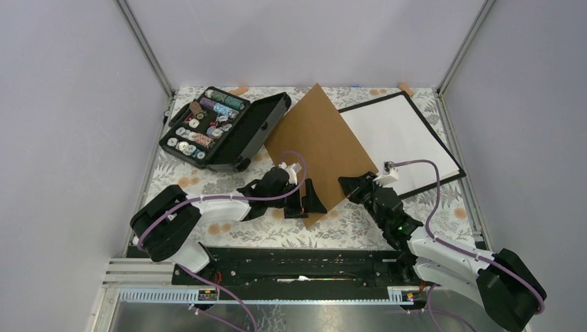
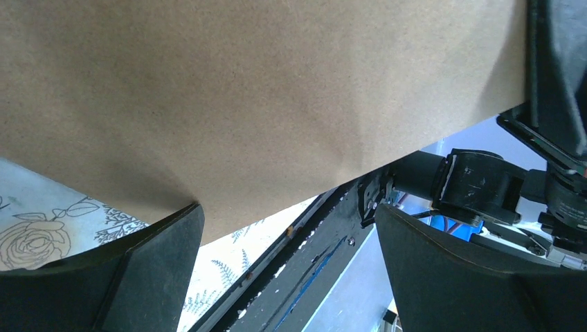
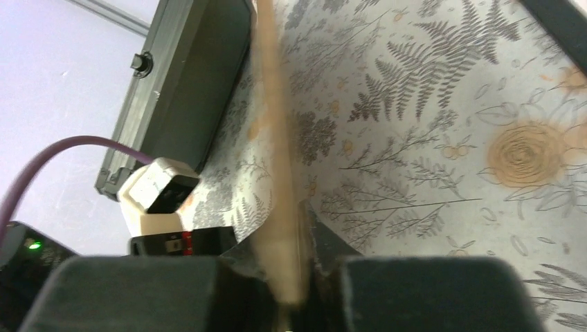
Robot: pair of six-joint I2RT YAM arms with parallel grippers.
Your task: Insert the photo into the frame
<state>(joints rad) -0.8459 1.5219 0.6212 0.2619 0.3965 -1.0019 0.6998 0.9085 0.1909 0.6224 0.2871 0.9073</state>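
The photo is hidden from every view. The frame, thin and black with a white inside, lies flat at the right of the table. A plain brown backing board stands tilted in the middle, one corner towards me. My right gripper pinches its right edge; in the right wrist view the board's edge runs up from between the right gripper fingers. My left gripper sits wide open at the board's near corner. From the left wrist the board fills the top above the left gripper.
An open black case of poker chips lies at the back left, close to the board's left edge, and shows as the dark case in the right wrist view. The floral cloth covers the table. A black rail runs along the near edge.
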